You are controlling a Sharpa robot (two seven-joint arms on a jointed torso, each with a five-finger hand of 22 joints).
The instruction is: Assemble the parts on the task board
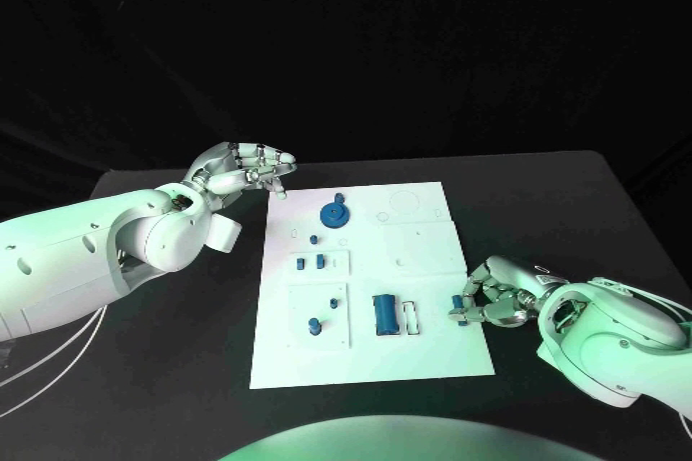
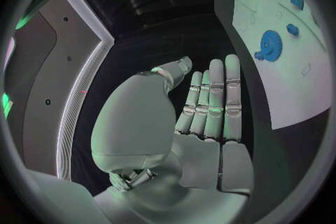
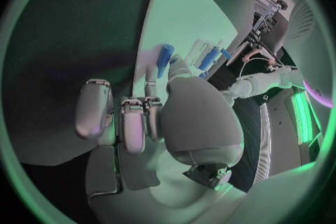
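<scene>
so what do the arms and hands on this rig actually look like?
Both arms are glossy white rounded shells with small dark holes. The left arm has thin pale cables trailing beneath it; the right arm shows dark seams at its joints. The left hand and right hand are silver, segmented, many-fingered, with smooth rounded palm covers.

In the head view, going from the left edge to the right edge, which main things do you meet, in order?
Left robot hand → blue gear → blue cylinder → small blue part pinched by the right robot hand.
</scene>
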